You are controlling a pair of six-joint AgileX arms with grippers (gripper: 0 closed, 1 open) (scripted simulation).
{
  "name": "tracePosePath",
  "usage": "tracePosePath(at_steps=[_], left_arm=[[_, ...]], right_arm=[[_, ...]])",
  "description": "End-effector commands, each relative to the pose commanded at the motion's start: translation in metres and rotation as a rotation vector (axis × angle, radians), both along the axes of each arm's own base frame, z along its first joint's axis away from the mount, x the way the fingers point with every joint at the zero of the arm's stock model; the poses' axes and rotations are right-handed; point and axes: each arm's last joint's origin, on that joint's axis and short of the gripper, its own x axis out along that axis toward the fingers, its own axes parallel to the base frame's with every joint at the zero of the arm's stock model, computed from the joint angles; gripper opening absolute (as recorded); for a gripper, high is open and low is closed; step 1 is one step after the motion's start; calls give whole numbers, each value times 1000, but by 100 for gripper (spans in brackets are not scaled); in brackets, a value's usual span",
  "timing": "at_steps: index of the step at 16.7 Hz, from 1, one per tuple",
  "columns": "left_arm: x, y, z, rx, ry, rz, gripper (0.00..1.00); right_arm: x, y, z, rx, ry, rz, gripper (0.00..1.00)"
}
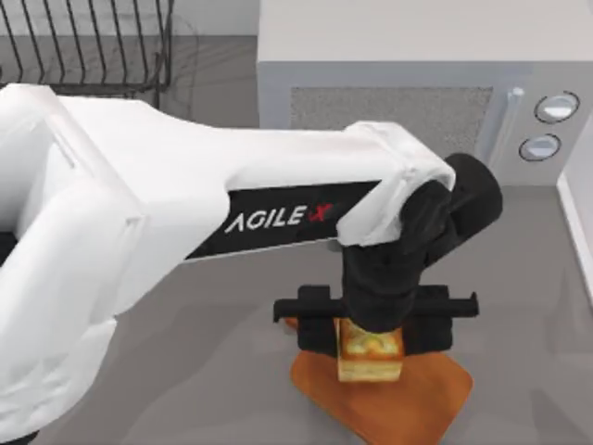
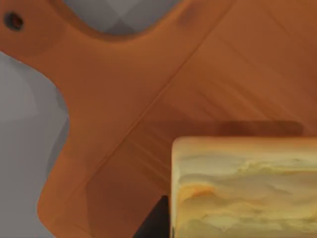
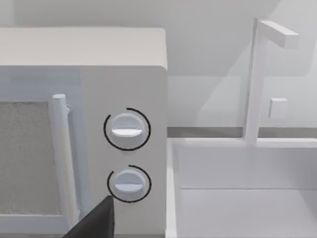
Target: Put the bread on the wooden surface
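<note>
My left arm reaches across the table, and its gripper [image 1: 371,345] hangs over the wooden surface [image 1: 412,408], an orange-brown cutting board at the front right. The bread [image 1: 371,360], a small golden block with toasted crust, sits between its black fingers, which are shut against its sides. In the left wrist view the bread [image 2: 247,191] is close over the board [image 2: 148,99], with a dark fingertip [image 2: 154,224] beside it and the bread's shadow on the wood. I cannot tell whether the bread touches the board. A sliver of the right gripper's finger [image 3: 94,220] faces the microwave.
A white microwave [image 1: 398,93] stands at the back behind the board; its two dials [image 3: 127,130] are close in the right wrist view. A wire dish rack [image 1: 93,46] is at the back left. A white sink [image 3: 247,198] with a faucet [image 3: 257,74] lies at the right.
</note>
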Motion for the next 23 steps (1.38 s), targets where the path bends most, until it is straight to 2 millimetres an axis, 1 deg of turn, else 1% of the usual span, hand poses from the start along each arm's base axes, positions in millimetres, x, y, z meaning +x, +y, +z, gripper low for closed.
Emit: tracePosePath(at_steps=[4,17,18,23], left_arm=[[0,0,0,0,0,0,0],[0,0,0,0,0,0,98],[0,0,0,0,0,0,100],[0,0,0,0,0,0,100]], right_arm=[[0,0,0,0,0,0,100],[0,0,0,0,0,0,100],[0,0,0,0,0,0,100],[0,0,0,0,0,0,100]])
